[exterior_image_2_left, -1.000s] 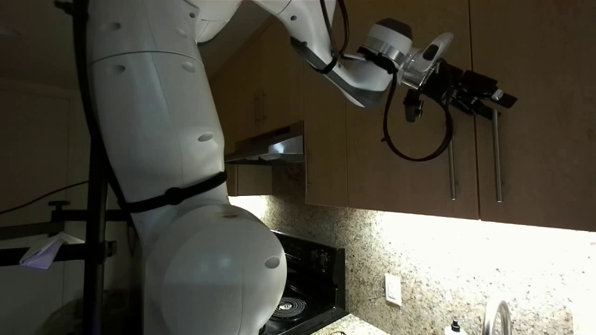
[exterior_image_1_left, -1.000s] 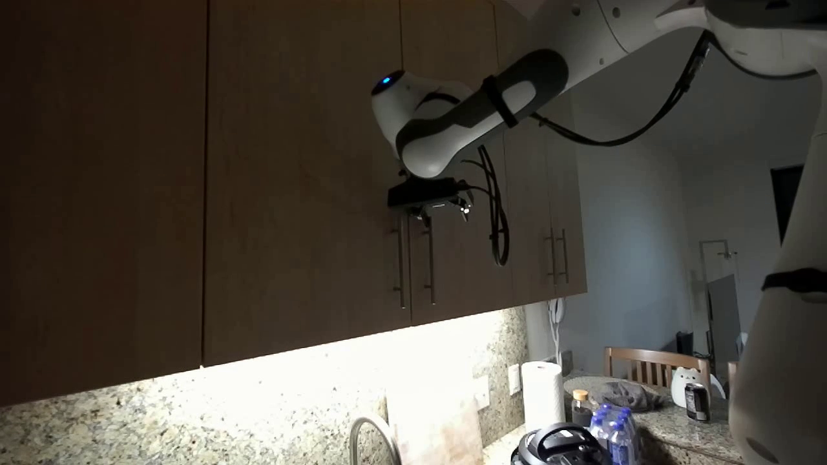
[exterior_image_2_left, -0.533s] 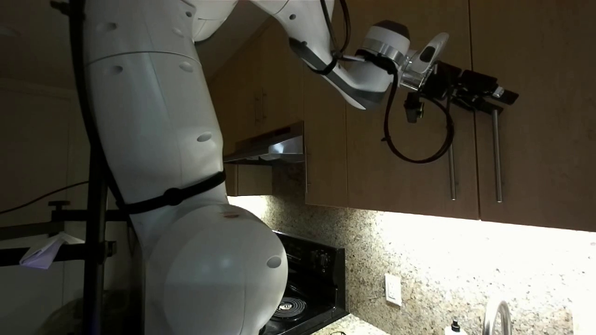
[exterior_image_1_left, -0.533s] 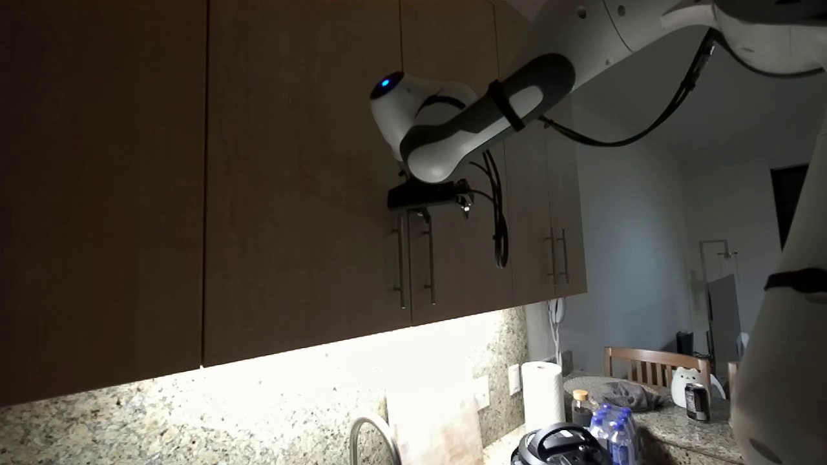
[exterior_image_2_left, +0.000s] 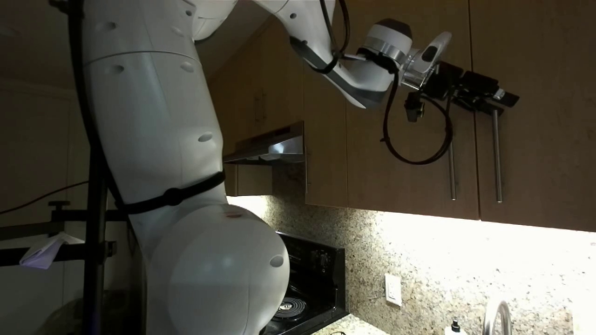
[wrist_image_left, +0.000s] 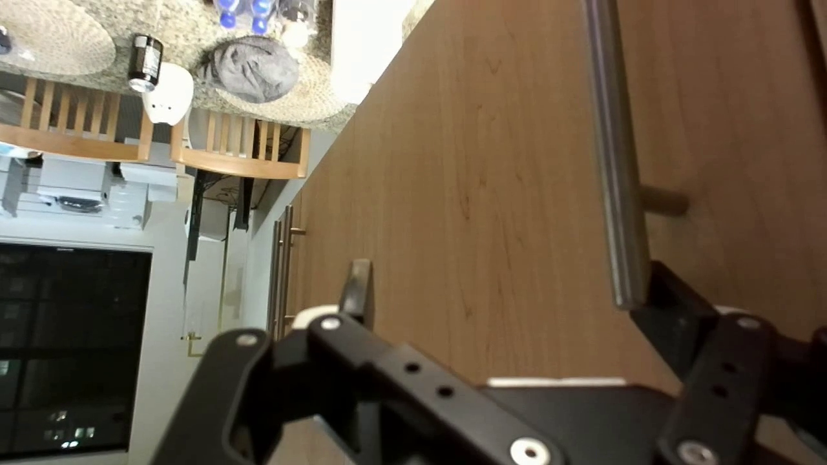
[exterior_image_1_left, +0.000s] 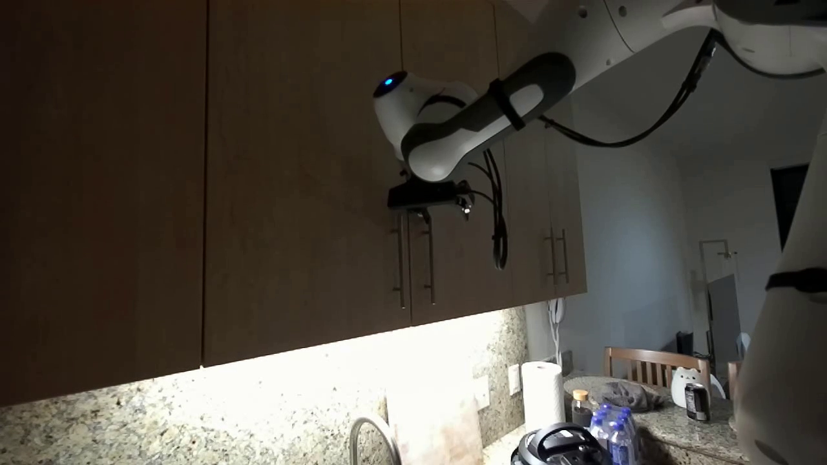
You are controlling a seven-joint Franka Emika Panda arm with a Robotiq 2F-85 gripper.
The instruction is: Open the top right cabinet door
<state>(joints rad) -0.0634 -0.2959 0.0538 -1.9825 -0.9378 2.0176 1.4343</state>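
Cabinet door (exterior_image_2_left: 547, 121), jaws wide apart, handle (wrist_image_left: 616, 148) beside 1 finger (wrist_image_left: 677, 316)

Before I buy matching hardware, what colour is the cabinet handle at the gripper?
Silver-grey; the handle shows best in the wrist view.

Both exterior views face the cabinets (exterior_image_1_left: 303, 161) at opposite slants; the wrist view closely skims 1 door (wrist_image_left: 491, 194).

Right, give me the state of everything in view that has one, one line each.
Top right cabinet door: closed
Other cabinet doors: closed where visible
Pincer: open
Arm's status light: glowing blue
Backsplash: brightly lit
Stove coil: not glowing
Faucet: flow can't be told
Paper towel roll: upright
Black can: upright
Water bottles: upright, capped
Orange-topped bottle: capped
Grey cloth: crumpled
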